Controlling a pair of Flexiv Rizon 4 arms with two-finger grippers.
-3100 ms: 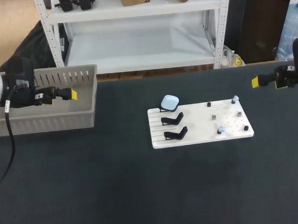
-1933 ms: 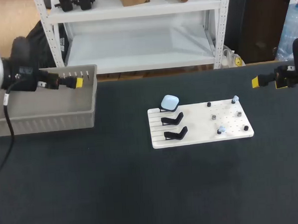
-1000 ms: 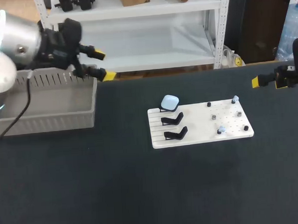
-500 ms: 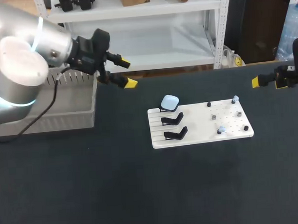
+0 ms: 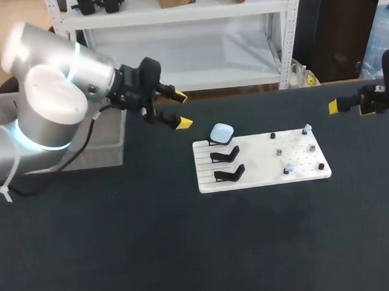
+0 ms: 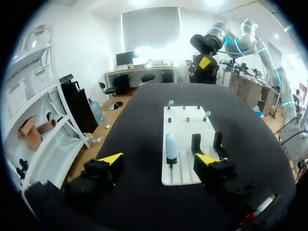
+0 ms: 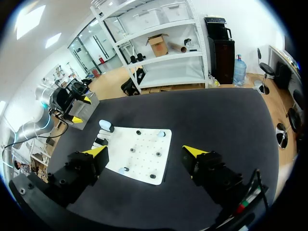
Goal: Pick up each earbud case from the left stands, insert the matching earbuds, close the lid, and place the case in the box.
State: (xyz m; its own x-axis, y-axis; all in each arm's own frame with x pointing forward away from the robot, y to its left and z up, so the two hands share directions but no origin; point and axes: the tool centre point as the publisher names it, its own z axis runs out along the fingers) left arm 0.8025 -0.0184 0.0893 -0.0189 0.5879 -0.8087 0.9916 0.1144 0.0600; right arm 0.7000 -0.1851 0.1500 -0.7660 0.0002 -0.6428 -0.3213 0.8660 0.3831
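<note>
A pale blue earbud case (image 5: 222, 132) sits on the rearmost of three black stands at the left end of the white board (image 5: 260, 160). The other two stands (image 5: 227, 164) are bare. Small earbuds (image 5: 288, 169) rest on pegs at the board's right end. My left gripper (image 5: 182, 110) hovers open just left of the case, above the table. From the left wrist, the case (image 6: 171, 146) lies ahead between the open fingers of that gripper (image 6: 159, 159). My right gripper (image 5: 352, 104) hangs open at the far right, well away from the board (image 7: 144, 144).
The grey box (image 5: 109, 140) stands at the back left, mostly hidden behind my left arm. Dark table surface (image 5: 187, 250) stretches wide in front of the board.
My left arm has swung right from over the grey box to just beside the case. The right arm has not moved.
</note>
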